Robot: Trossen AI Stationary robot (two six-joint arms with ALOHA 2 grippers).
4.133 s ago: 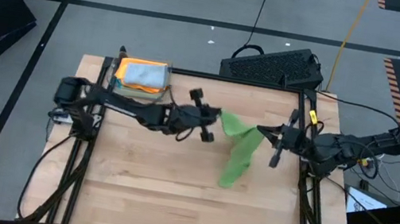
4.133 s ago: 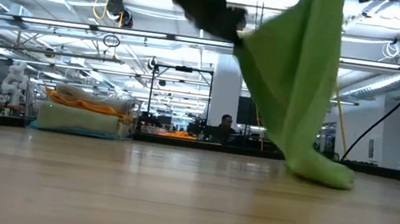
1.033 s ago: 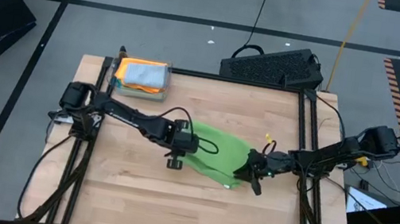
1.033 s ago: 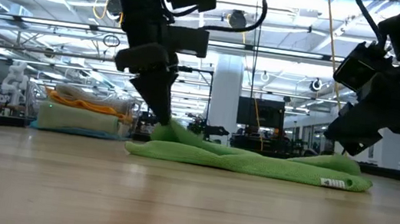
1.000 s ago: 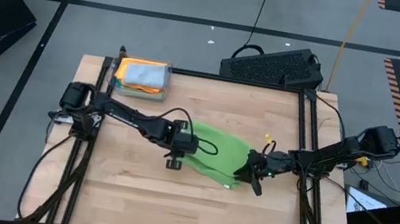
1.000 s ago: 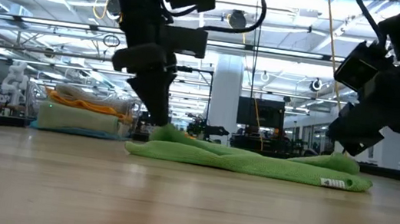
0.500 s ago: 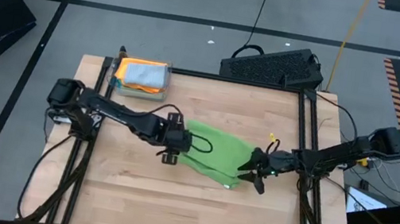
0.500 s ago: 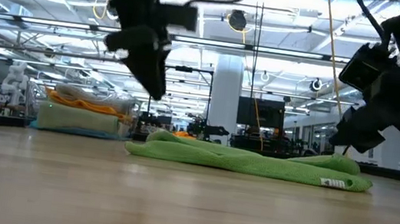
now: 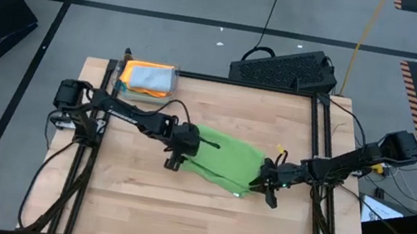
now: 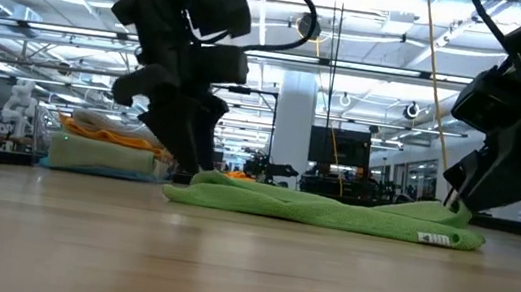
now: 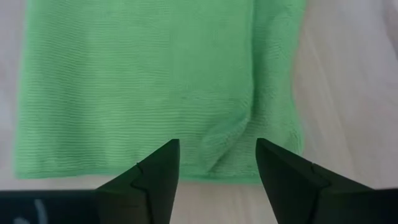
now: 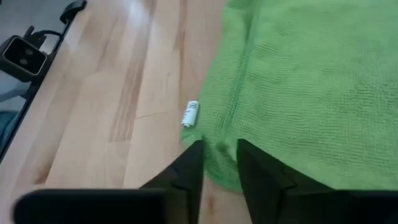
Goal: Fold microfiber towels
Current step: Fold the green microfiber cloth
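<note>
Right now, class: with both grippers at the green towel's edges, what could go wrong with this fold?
1. The left gripper is open over a ridge in the bright green towel; closing there might pinch a bunched layer.
2. The right gripper sits at the hem near the white tag, fingers close together; it may catch only a thin edge and slip.
</note>
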